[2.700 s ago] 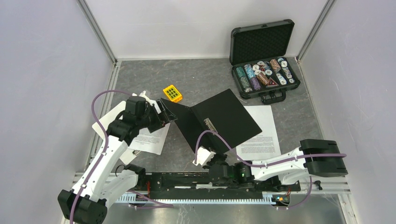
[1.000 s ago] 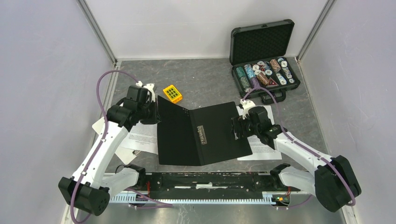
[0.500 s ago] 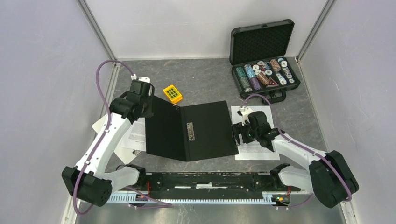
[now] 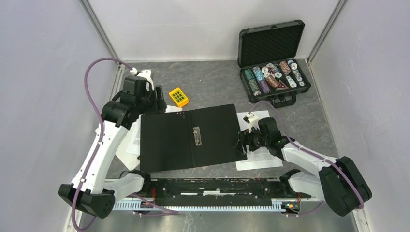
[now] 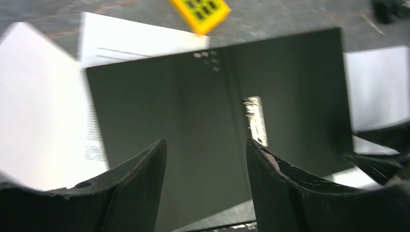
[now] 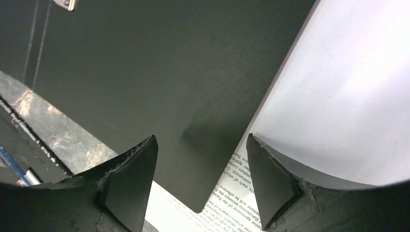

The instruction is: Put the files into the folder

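Your widest stretch of bare desk (image 4: 212, 89) is at the far middle, between the yellow keypad block (image 4: 178, 97) and the open poker chip case (image 4: 273, 63), which fills the far right corner. The open folder (image 4: 188, 145) lies flat across the centre with its metal clip (image 4: 197, 136) near the spine. Printed sheets (image 4: 256, 158) stick out under its right edge, and more sheets (image 4: 132, 140) under its left. The left end effector (image 4: 157, 103) hovers by the folder's far left corner. The right end effector (image 4: 240, 141) is at its right edge. A bare strip runs along the right wall.
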`<state>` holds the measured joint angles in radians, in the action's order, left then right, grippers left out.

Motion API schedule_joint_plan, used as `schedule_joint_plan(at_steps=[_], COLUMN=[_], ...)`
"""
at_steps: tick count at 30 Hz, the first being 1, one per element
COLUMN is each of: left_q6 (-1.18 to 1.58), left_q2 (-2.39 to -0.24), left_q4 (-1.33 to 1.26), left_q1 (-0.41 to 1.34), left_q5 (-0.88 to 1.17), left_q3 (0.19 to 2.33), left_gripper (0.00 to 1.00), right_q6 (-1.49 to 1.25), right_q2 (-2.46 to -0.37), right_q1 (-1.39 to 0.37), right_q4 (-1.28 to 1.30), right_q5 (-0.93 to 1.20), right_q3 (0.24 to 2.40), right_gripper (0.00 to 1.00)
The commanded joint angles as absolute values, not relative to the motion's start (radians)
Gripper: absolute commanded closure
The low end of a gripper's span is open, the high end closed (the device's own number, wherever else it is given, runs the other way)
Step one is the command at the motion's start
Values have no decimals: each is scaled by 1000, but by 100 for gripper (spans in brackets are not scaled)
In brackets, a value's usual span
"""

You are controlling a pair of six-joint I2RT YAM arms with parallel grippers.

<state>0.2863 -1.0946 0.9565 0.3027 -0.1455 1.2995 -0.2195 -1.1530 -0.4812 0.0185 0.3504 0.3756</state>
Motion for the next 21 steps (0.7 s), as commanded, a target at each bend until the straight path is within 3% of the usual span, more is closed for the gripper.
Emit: schedule_joint_plan(at_steps=[1, 5, 7, 12, 14, 21], left_q6=[333, 372, 404, 498, 546, 630], left_q2=[-1093, -1097, -1110, -1168, -1202, -1459], left_q4=[834, 726, 690, 531, 431, 205], left_q1=[301, 308, 330, 453, 505, 685], left_q5=[191, 331, 325, 294, 295, 280], left_q3=[1236, 1124, 1085, 982, 947, 988], left_gripper=[32, 34, 38, 45, 49, 66], right_q6=[-278, -326, -321, -286, -274, -221], right_q2=[-1117, -1098, -1067, -995, -994, -1018], right_q1=[-480, -480, -480, -459, -405, -138], right_q4=[8, -70, -22, 169, 205, 217], right_q5=[457, 543, 488, 175, 128, 248], right_q3=[317, 273, 295, 413, 442, 434], right_gripper=[27, 28, 28, 7, 2, 2])
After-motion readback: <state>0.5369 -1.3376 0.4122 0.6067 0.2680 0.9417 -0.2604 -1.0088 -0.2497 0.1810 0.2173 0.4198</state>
